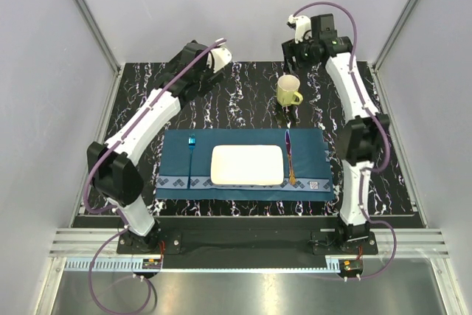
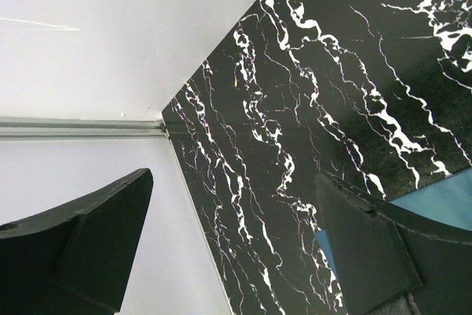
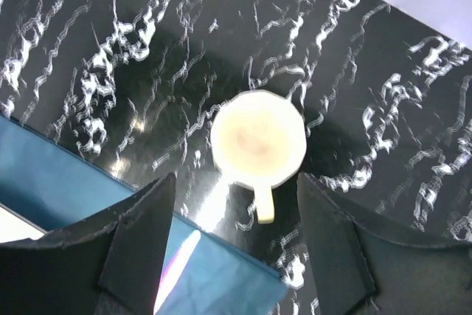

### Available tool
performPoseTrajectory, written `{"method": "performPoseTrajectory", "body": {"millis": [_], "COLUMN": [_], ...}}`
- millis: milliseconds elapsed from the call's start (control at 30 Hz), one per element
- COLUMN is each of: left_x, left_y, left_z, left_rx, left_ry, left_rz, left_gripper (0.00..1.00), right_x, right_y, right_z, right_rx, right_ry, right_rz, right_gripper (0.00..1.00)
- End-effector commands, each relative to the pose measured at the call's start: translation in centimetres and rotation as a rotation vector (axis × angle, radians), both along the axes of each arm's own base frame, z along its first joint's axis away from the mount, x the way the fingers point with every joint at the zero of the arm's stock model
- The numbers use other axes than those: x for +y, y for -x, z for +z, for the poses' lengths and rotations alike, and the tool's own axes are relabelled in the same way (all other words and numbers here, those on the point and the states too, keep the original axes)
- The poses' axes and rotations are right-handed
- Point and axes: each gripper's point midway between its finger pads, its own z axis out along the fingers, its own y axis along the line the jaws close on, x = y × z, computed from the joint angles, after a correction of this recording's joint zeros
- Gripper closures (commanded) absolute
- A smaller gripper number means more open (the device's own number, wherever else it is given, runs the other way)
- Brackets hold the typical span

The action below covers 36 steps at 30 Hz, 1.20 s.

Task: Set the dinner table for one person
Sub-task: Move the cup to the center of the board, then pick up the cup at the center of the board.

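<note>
Grey-white enclosure walls, aluminium posts, two arms bolted at the near edge. Dinner table [image 1: 243, 82], the big black tabletop with white marble veins, fills the cell floor.

We count one dark blue cloth placemat with a patterned near border [image 1: 177, 171], lying centred toward the near side of the table.

On the mat:
- one white rectangular plate [image 1: 247, 164] in the middle
- one blue fork [image 1: 191, 154] left of the plate
- one slim purple-and-gold utensil [image 1: 289, 154] right of the plate; knife or spoon, we can't tell

One pale yellow ceramic mug [image 1: 288, 91] stands upright on bare marble just beyond the mat's far edge, toward its right end.

Right gripper [image 3: 236, 248] hangs above the mug, fingers apart and clear of it, holding nothing. Left gripper [image 2: 236, 256] sits over the table's far edge, left of centre, fingers spread wide, nothing between them.
</note>
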Motion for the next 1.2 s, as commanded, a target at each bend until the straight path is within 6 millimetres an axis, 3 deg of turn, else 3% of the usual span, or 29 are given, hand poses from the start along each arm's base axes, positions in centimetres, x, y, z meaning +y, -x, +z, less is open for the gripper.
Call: {"method": "performPoseTrajectory", "body": {"millis": [0, 233, 433, 700, 1167], "left_x": [-0.5, -0.4, -0.3, -0.2, -0.1], "left_y": [0.4, 0.5, 0.4, 0.0, -0.4], "left_z": [3.0, 2.6, 2.6, 3.0, 3.4], "left_rx": [-0.082, -0.079, -0.081, -0.088, -0.091], "left_ry": [0.066, 0.054, 0.051, 0.034, 0.005], "left_rz": [-0.021, -0.024, -0.017, -0.011, -0.008], "left_gripper": [0.01, 0.01, 0.01, 0.01, 0.01], "right_x": [-0.7, -3.6, -4.8, -5.2, -5.6], "right_y": [3.3, 2.3, 0.1, -1.3, -4.7], "right_z": [-4.7, -8.7, -7.5, -6.1, -7.5], "right_rx": [0.319, 0.4, 0.316, 0.246, 0.197], "right_ry": [-0.037, 0.024, 0.011, 0.004, -0.071], "right_rz": [-0.025, -0.069, -0.1, -0.104, -0.192], "right_gripper": [0.26, 0.26, 0.26, 0.28, 0.28]}}
